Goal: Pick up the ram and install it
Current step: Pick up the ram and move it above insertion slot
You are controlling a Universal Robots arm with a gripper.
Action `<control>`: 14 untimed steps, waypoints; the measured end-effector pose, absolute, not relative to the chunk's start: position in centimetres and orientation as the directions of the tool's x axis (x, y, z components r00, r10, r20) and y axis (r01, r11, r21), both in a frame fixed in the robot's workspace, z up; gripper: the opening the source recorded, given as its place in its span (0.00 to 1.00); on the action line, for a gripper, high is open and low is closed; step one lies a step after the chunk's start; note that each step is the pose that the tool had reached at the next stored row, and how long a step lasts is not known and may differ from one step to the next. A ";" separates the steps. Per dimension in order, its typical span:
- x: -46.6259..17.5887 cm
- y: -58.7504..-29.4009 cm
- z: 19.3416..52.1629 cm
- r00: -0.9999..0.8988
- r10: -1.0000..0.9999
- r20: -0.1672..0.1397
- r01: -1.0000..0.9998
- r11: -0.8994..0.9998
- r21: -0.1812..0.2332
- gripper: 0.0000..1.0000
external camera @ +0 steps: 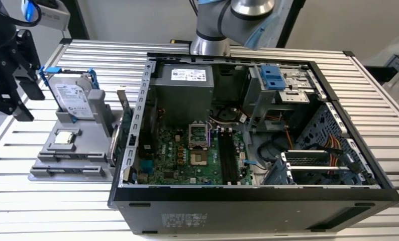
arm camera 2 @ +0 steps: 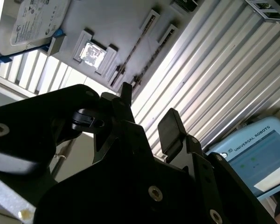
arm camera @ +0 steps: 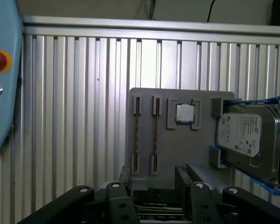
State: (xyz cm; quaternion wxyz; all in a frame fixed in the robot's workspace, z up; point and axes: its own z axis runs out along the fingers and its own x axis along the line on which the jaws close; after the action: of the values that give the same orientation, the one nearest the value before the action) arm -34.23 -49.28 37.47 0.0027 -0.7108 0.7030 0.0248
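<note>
The ribbed table (external camera: 52, 211) bore an open computer case (external camera: 253, 196) and, just beside it, a gray holder (arm camera: 177, 149). On the holder sat the hard drive (arm camera: 245, 135). The gripper (arm camera: 154, 179) hovered near the holder, spread wide and empty. The ram (arm camera: 155, 135) stood on edge in its holder slot, near the chip (arm camera: 185, 113).

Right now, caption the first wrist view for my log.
Open gripper faces gray tray holding two ram sticks, chip and hard drive.

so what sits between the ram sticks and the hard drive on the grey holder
The square processor chip lies between them, as the first wrist view shows.
</note>
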 end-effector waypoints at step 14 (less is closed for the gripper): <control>-34.2 -49.3 36.6 0.010 -0.999 -0.039 -0.999 -0.012 0.031 1.00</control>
State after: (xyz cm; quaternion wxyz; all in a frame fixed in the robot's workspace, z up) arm -34.23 -49.28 36.63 0.0027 -0.7108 0.7030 0.0248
